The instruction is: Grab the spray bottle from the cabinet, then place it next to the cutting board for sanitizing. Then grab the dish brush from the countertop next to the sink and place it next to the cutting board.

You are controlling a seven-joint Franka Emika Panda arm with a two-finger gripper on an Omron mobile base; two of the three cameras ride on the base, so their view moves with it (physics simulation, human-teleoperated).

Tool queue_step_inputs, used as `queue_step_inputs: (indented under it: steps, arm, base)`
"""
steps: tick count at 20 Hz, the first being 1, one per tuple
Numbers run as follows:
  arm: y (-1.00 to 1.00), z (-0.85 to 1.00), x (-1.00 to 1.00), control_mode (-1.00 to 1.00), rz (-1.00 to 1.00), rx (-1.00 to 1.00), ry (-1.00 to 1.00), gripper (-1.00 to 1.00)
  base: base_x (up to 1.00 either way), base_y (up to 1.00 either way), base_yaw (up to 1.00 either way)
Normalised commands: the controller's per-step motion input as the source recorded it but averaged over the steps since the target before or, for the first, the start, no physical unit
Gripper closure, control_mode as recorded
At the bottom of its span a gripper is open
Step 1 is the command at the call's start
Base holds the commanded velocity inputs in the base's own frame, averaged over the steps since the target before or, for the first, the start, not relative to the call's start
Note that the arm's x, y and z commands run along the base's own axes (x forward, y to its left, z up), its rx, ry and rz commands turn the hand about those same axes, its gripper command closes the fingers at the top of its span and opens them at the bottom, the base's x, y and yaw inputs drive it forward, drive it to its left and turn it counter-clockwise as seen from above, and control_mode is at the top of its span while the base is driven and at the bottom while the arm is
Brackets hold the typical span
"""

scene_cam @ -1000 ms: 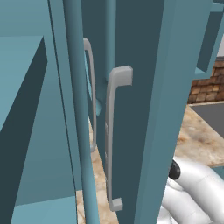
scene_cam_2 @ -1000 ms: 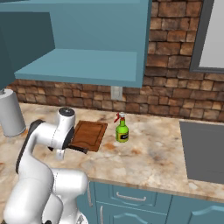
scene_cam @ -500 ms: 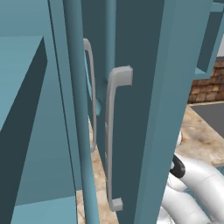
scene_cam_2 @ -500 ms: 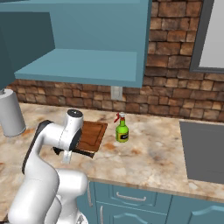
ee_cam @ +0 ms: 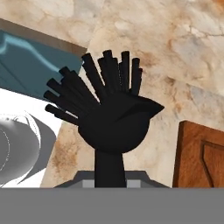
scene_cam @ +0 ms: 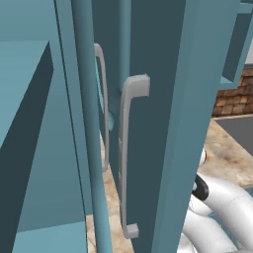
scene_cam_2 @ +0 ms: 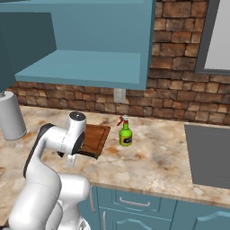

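The dish brush (ee_cam: 111, 116) is black, its bristles fanned upward in the hand view and its handle running down into my gripper (ee_cam: 109, 183), which is shut on it. In the right base view my gripper (scene_cam_2: 70, 158) hangs low over the countertop (scene_cam_2: 148, 164) at the front left corner of the brown cutting board (scene_cam_2: 93, 138). In the hand view the board's edge (ee_cam: 202, 155) lies just right of the brush. The green spray bottle (scene_cam_2: 125, 134) with a red trigger stands upright on the counter, right of the board.
A paper towel roll (scene_cam_2: 11, 117) stands at the far left of the counter. An open teal cabinet shelf (scene_cam_2: 85, 67) hangs above the board. A dark grey panel (scene_cam_2: 209, 155) is set into the counter at the right. An open cabinet door (scene_cam: 163, 123) with a grey handle (scene_cam: 126, 153) stands close in the left base view.
The arm has swung a little to the right, bringing the hand with the brush closer to the cutting board's front left corner. The spray bottle has stayed put.
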Motion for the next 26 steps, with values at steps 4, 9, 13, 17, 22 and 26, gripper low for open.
queue_step_inputs:
  steps: [4, 9, 13, 17, 22, 26]
  arm:
    - [0.0, -0.11, 0.0, -1.0, 0.0, 0.0, -0.1, -1.0]
    - [0.0, -0.01, -0.01, -1.0, 0.0, 0.0, -0.03, -1.0]
    - [0.0, 0.0, 0.0, -1.0, 0.0, 0.0, -0.08, -1.0]
    - [0.0, 0.18, -0.36, -1.0, 0.0, 0.03, -0.17, -1.0]
    - [0.0, 0.75, -0.79, -1.0, 0.0, 0.06, -0.39, -1.0]
    - [0.0, 0.99, -0.74, -1.0, 0.0, 0.04, -0.46, -1.0]
  base:
    - [0.0, 0.0, 0.0]
    - [0.0, 0.0, 0.0]
    - [0.0, 0.0, 0.0]
    - [0.0, 0.0, 0.0]
    - [0.0, 0.0, 0.0]
    - [0.0, 0.0, 0.0]
